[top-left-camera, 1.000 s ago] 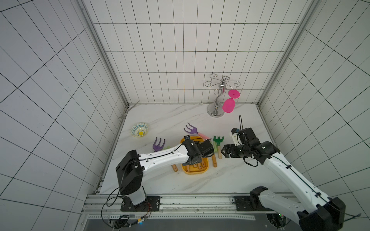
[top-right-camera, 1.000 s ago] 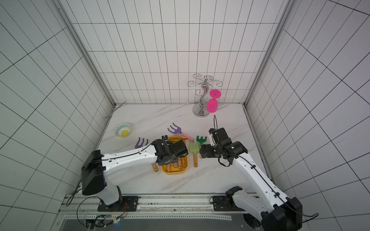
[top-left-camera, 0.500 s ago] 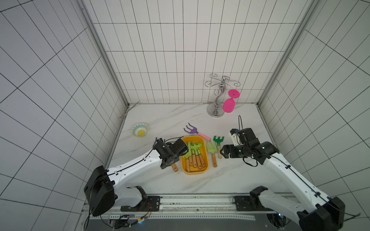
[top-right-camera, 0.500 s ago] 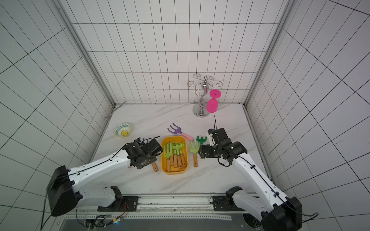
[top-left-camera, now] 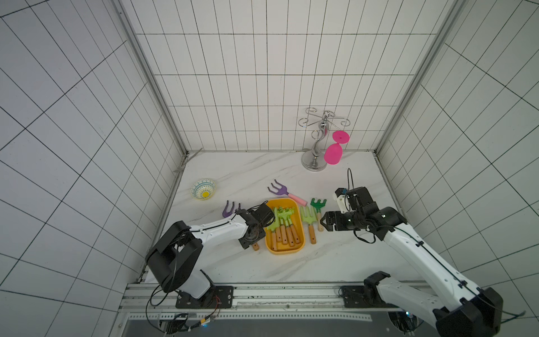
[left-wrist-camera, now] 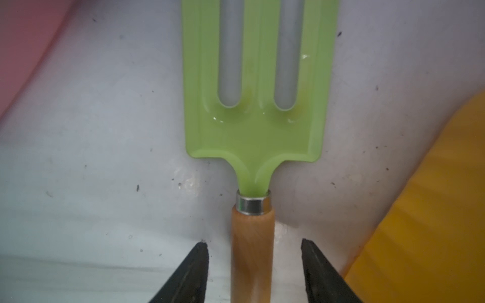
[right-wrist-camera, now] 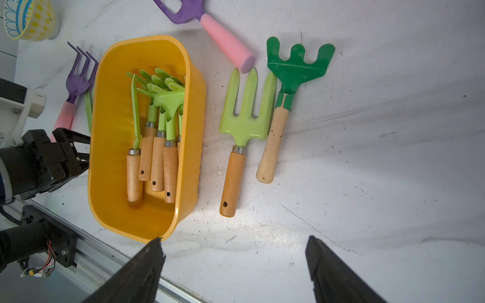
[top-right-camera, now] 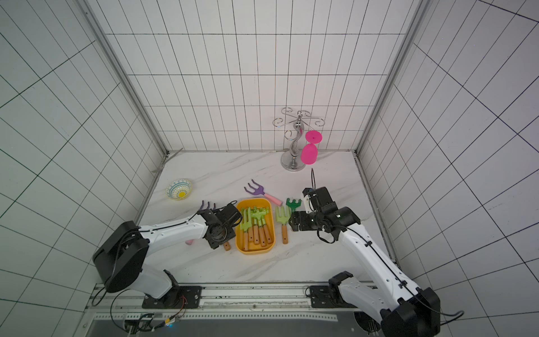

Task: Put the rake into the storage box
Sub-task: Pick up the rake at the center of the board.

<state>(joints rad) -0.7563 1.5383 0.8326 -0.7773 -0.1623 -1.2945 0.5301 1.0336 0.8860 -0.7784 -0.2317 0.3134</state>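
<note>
Left claw point(left-wrist-camera: 253, 245) sits half open astride handle of green rake point(left-wrist-camera: 253, 126), no contact yet; right claw point(right-wrist-camera: 234, 240) wide open, empty. Left should close squarely mid-handle, then clear storage box point(left-wrist-camera: 425, 210) wall.

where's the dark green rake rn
In both top views the dark green rake lies on the tabletop right of the yellow storage box, beside a light green fork.

Several rakes point(top-left-camera: 284, 216) lie in the storage box point(top-left-camera: 284, 251). Just left of the box lies a fork point(left-wrist-camera: 258, 131), a second fork point(top-left-camera: 228, 210) beyond it, and a bowl point(top-left-camera: 203, 189) farther left and behind. Just right lie a third fork point(top-left-camera: 308, 217), then a lone rake point(top-left-camera: 318, 204). Behind the box lies a fourth fork point(top-left-camera: 280, 191); far behind, a stand point(top-left-camera: 315, 163) holding a glass point(top-left-camera: 333, 154).
</note>
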